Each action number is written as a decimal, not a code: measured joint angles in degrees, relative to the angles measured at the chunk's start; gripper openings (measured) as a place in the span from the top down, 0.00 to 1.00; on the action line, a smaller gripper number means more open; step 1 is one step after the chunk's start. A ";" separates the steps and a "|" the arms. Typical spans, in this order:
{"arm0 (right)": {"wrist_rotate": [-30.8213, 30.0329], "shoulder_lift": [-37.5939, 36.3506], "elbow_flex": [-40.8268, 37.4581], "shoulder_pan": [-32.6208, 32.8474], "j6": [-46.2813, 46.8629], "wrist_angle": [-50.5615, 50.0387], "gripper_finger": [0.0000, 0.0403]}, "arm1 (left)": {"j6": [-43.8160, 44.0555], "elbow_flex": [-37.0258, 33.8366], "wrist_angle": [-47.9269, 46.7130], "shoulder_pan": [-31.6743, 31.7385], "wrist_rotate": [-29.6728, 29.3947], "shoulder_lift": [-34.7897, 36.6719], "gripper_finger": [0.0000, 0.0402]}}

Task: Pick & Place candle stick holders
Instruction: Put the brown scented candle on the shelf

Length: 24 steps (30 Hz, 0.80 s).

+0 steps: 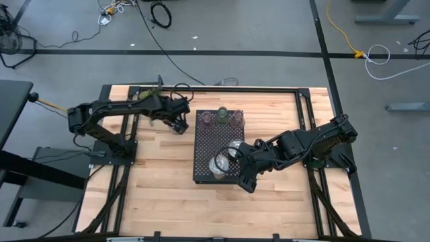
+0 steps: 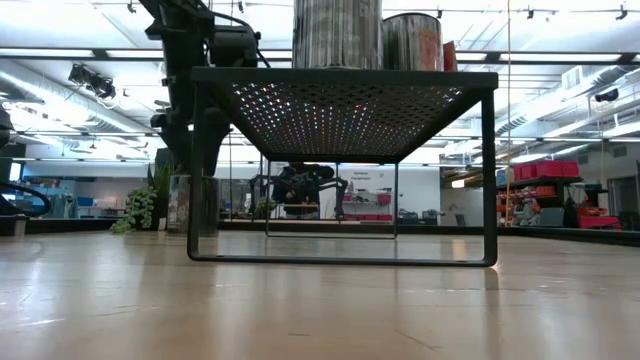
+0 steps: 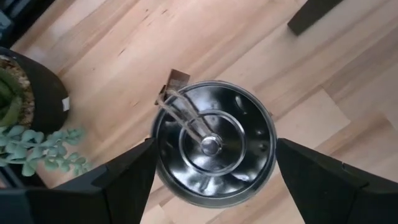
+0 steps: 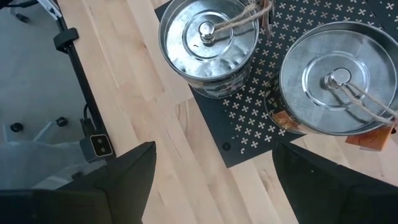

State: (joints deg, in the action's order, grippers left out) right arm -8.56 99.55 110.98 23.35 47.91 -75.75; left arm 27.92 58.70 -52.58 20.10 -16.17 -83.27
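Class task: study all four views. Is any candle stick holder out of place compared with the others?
Yes. One silvery holder sits between the left gripper fingers beside the black tray, over bare wood, while five others stand on the tray.

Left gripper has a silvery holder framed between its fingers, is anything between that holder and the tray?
Nothing visible. The silvery holder sits between the left gripper's open fingers on bare table, just left of the tray. The potted plant stands on the far side, away from the tray.
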 joint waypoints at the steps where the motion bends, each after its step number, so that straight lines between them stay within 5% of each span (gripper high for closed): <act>1: 0.00 0.00 0.00 0.00 -0.18 0.00 0.21 | -0.01 0.02 0.13 0.00 0.10 -0.24 0.17; 24: 0.00 0.00 0.00 0.00 -0.84 -0.37 0.21 | -0.70 1.60 -3.36 0.82 0.26 -6.37 0.17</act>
State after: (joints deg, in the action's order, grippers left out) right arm -8.56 99.55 110.98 23.35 47.07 -76.11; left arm 27.22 60.30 -55.94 20.92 -15.91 -89.64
